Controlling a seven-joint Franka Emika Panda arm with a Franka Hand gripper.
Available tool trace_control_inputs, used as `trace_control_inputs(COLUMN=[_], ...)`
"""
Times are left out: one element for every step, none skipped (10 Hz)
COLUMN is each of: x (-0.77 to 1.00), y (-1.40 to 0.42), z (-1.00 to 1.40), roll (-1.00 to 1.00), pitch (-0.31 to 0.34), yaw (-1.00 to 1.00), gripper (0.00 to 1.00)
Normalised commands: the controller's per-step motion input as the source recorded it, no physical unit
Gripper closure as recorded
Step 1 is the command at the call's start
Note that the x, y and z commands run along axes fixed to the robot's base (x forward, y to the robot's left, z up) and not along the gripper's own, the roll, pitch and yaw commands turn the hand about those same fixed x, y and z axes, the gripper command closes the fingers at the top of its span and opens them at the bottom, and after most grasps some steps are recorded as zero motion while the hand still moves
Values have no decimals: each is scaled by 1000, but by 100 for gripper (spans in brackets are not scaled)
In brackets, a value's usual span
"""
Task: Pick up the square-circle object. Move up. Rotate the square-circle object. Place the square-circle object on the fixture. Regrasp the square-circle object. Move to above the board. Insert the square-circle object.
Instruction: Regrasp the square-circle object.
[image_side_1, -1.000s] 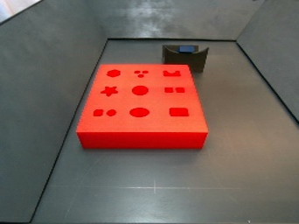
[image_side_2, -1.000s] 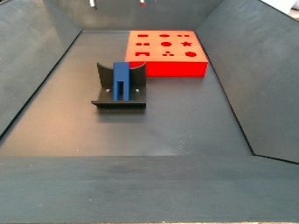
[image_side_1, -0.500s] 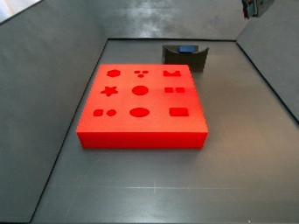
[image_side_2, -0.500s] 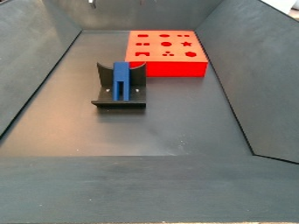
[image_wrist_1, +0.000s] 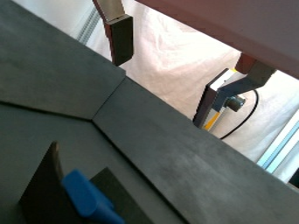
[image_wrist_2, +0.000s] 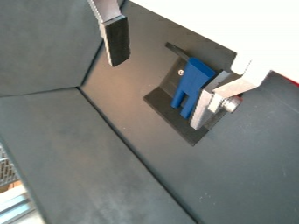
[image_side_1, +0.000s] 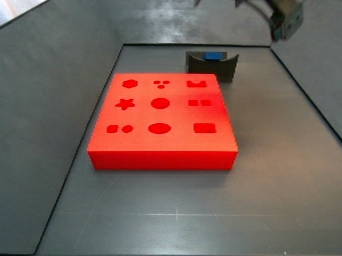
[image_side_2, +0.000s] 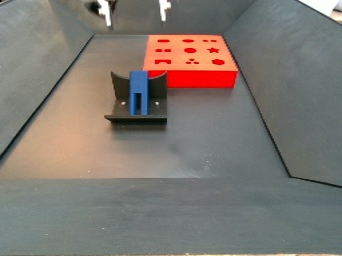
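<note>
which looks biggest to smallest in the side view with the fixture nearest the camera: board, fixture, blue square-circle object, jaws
1. board, though it sits farther back
2. fixture
3. square-circle object, standing in the fixture
4. gripper jaws, open at the top edge and cropped, so their rank is unsure

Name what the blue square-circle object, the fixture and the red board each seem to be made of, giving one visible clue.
Square-circle object: probably plastic, uniform matte blue.
Fixture: dark grey, dull finish; plastic or metal, unclear.
Board: likely plastic, even saturated red-orange with crisp cut-outs.
The gripper hangs open above the fixture, its fingers silver plates, apparently metal.
</note>
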Motion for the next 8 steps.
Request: trace_control_inputs(x=[55,59,65,72,77,89,90,83], y=[64,62,56,52,47,41,34,19], z=[-1000,-1000,-1000,-1000,-1000,-1000,-933,-727], roll=[72,69,68,69,68,68,68,69], pitch=[-119,-119,-116,-103,-86,-61,-46,-24], yaw=[48,22,-2,-25,-37,-45,-47,-41], gripper=[0,0,0,0,0,0,0,0])
